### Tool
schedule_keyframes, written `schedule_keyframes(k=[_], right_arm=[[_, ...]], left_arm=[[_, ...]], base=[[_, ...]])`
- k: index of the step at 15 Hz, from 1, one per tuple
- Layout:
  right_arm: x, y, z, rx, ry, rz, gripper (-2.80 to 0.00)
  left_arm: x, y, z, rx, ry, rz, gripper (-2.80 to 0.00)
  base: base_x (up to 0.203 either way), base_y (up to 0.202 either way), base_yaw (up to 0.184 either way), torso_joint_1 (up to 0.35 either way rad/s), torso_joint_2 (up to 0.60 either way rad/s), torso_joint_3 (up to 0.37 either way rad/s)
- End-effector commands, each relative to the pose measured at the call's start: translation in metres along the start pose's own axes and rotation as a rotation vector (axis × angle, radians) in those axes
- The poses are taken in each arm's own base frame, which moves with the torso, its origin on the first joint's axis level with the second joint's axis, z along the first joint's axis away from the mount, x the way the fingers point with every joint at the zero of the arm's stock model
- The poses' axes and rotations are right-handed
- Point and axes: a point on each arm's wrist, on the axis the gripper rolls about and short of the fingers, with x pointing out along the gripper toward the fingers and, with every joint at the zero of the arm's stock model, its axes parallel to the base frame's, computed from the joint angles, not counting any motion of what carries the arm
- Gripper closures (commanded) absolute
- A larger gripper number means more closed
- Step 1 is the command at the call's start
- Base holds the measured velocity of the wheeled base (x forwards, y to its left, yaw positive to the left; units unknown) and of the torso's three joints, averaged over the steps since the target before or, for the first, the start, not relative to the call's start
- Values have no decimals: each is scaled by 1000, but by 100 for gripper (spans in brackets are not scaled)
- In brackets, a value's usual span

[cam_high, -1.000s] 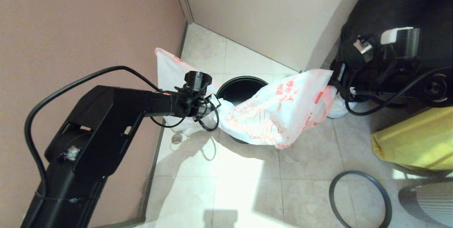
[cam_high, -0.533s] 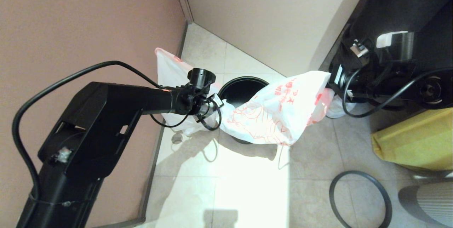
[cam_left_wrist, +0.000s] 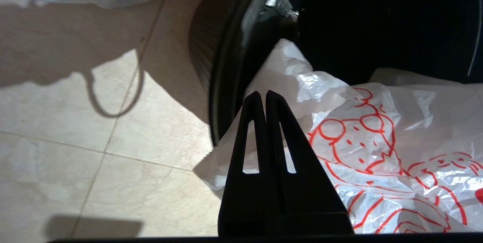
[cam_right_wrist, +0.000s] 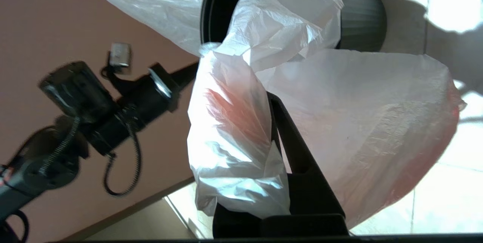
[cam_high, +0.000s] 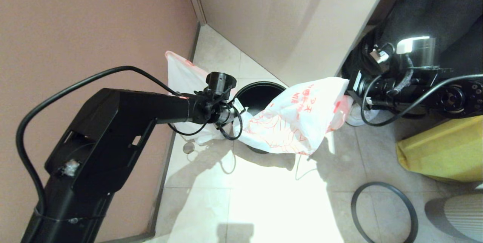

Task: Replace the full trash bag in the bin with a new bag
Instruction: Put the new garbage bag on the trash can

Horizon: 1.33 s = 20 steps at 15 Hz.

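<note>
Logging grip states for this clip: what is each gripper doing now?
Left gripper: shut on the new bag, at the bin rim.
Right gripper: shut on the new bag's other end.

L arm [cam_high: 124,118] reaches fwd, left gripper [cam_left_wrist: 263,97] jaws pressed together; R arm [cam_high: 422,92] extends from right, right gripper [cam_right_wrist: 272,101] jaws clamped.
</note>
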Motion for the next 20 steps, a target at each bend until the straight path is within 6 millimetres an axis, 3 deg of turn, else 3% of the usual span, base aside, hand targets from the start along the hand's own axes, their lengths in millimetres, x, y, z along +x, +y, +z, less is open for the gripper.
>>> schedule_keyframes(k=[1, 4, 7, 10, 14, 20], right_arm=[[4, -2, -2, 7, 3, 4, 0], [3, 0, -3, 7, 6, 9, 0], [-3, 11, -5, -5, 5, 30, 0], [-9, 20, -4, -16, -4, 48, 0], [-16, 37, -12, -28, 13, 79, 0], [-23, 44, -10, -37, 3, 92, 0]], left_arm=[[11, 0, -15, 8, 25, -4, 0], [36, 4, -36, 41, 25, -26, 0], [71, 18, -58, 239, -15, -53, 0], [81, 26, -68, 406, 6, -34, 0], [72, 39, -66, 426, 151, 60, 0], [40, 21, -42, 367, 187, 3, 0]], base=[[0, 0, 0, 0, 0, 0], [0, 0, 0, 0, 0, 0], [0, 0, 0, 0, 0, 0], [0, 0, 0, 0, 0, 0], [0, 0, 0, 0, 0, 0], [0, 0, 0, 0, 0, 0]])
